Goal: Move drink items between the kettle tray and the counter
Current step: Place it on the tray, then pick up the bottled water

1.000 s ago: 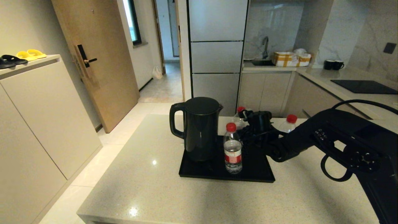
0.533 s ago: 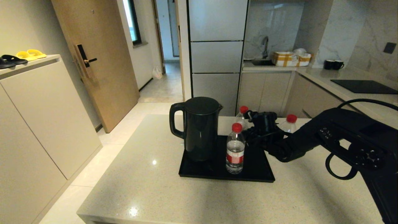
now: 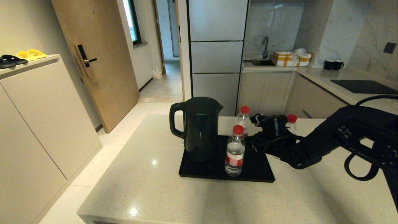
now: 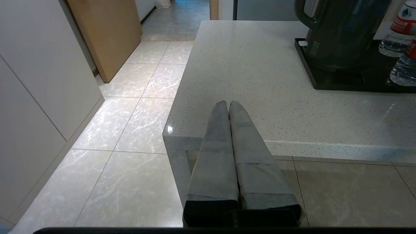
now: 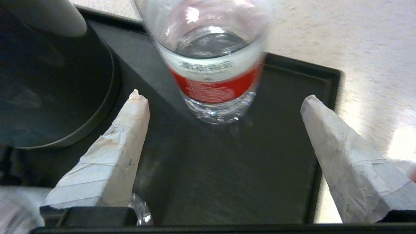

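Over tray (image 5: 292,74): right end effector (image 5: 224,100) wide, empty

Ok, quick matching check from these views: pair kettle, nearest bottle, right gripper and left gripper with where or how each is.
Things:
1. kettle
2. nearest bottle
3. right gripper
4. left gripper

States:
A. shut, parked off the counter edge
B. open, over the tray, nothing between its fingers
C. upright on the tray's front edge
D. on the tray's left side

Pairs: 1-D, 2-C, 3-B, 4-A
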### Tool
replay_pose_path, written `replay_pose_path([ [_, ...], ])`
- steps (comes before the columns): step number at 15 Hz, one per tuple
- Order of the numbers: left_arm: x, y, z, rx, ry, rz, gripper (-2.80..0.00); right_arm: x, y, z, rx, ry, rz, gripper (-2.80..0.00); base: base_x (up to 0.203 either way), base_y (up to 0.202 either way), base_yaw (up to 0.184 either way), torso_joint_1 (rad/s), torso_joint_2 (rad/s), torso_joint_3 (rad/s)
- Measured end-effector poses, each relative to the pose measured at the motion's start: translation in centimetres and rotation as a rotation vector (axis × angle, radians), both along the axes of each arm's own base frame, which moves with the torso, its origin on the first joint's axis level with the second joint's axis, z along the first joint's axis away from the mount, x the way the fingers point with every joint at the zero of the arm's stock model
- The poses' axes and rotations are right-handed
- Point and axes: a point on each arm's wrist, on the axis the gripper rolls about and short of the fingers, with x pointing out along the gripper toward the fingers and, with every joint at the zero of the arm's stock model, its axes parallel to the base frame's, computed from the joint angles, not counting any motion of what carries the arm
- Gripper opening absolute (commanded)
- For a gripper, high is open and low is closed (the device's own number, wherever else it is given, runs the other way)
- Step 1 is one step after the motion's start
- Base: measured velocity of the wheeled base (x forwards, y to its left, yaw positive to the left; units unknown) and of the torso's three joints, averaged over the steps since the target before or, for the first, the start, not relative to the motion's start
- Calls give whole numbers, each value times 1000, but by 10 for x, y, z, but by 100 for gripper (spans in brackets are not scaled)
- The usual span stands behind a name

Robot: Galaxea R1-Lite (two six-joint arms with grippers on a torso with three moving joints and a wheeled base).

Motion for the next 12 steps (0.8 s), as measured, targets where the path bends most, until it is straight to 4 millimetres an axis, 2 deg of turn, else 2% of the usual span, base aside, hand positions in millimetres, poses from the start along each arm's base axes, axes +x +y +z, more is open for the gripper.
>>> replay_pose_path([
  [3,0,0,0,0,0,0,-280,-14,-11,1,9,7,-11,0,0,0,0,0,0,0],
  [6,0,0,0,0,0,0,-280,-35,-32,5,40,36,-22,0,0,0,0,0,0,0],
  [7,0,0,0,0,0,0,-280,-45,-37,9,66,46,-17,-280,0,0,0,0,0,0],
  [9,0,0,0,0,0,0,-280,-64,-47,24,114,57,-5,-280,0,0,0,0,0,0],
  [12,0,0,0,0,0,0,-280,-102,-61,69,156,28,4,-280,0,0,0,0,0,0],
])
